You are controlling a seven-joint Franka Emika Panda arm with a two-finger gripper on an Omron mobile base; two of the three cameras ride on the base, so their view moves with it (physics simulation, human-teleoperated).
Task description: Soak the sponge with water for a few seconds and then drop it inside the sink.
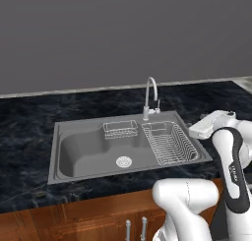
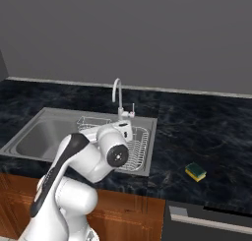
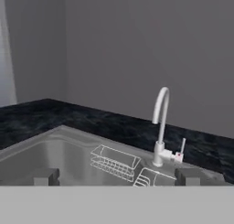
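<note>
Yellow with a dark green top, one sponge [image 2: 196,171] lies flat on the black marble surface [image 2: 206,132], well to the right of the one grey steel sink [image 1: 74,159] and apart from the arm. One curved chrome faucet [image 1: 151,95] stands at the sink's back rim, with one small wire basket [image 1: 120,129] and one wire dish rack [image 1: 170,144] inside the basin, and one round drain [image 1: 123,161] in its floor. One claw [image 3: 116,176] hangs above the sink with its two fingertips [image 3: 45,176] spread wide and pinching nothing.
</note>
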